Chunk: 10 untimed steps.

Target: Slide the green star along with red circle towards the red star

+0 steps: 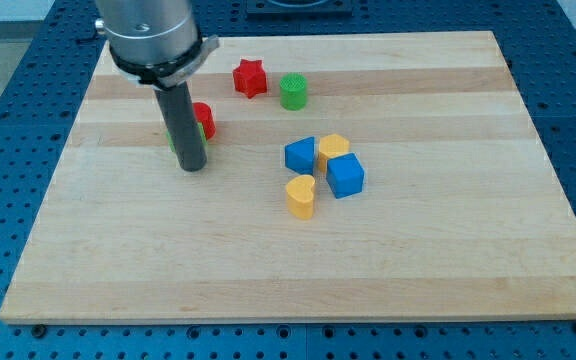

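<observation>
Seven blocks; my tip (192,166), clawless, holding nothing, beside red circle (204,119), green star (200,131).

Wood board (448,270) w/ 7 small coloured blocks, mostly centre/top-left.

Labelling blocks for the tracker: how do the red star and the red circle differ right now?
The red star stands fully in view near the view's top; the red circle is half hidden behind my rod. The red star has a pointed outline; the red circle is round. My tip sits just below the red circle, well away from the red star. Both are red.
</observation>
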### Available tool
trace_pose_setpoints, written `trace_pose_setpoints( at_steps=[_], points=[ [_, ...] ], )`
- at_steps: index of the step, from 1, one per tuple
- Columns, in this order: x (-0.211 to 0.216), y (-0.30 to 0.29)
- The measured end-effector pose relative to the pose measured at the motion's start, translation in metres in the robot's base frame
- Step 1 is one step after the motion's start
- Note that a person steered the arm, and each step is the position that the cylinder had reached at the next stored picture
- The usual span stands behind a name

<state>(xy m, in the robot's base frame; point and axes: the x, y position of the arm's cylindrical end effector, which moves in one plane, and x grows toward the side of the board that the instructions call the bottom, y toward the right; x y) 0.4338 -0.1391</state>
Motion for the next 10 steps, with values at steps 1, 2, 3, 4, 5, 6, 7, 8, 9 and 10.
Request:
trace_pose_setpoints(
  at_steps=[1, 2, 3, 4, 5, 6, 7, 8, 9, 10],
  points=[
    [-0.009, -0.017],
    [-0.008, -0.034],
    [-0.008, -0.061],
    [-0.009, -0.071],
    [-0.009, -0.065],
    [-0.015, -0.059],
    [-0.029, -0.057],
    [-0.035, -0.051],
    [-0.036, -0.039],
    [-0.036, -0.028]
  ],
)
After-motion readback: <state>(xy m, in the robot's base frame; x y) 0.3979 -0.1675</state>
